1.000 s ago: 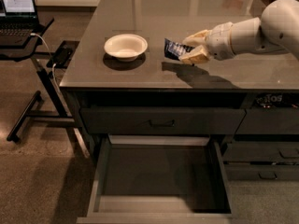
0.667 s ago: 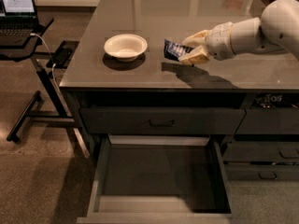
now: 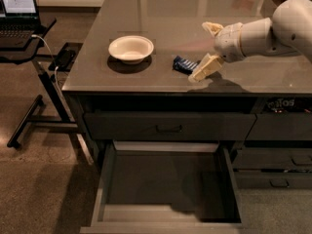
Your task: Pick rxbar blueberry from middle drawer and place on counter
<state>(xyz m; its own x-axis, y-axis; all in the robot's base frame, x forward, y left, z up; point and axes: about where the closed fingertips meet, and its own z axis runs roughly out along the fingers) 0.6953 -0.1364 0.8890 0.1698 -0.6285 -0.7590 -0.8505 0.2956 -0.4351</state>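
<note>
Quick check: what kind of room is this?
Probably an office or lab kitchenette: a counter over drawers, a bowl on it, a laptop on a stand beside it. The gripper, open, hovers over the counter by the rxbar.

Your one view looks down from high before the front edge of the glossy grey-brown surface (image 3: 161, 13); the spread pincer (image 3: 208, 48) hangs near that edge.

bar (image 3: 185, 64) flat on counter (image 3: 146, 9), just right of bowl (image 3: 130, 48) | gripper (image 3: 201, 51) spread wide, just beyond bar from bowl | drawer (image 3: 165, 214) pulled out below bowl
</note>
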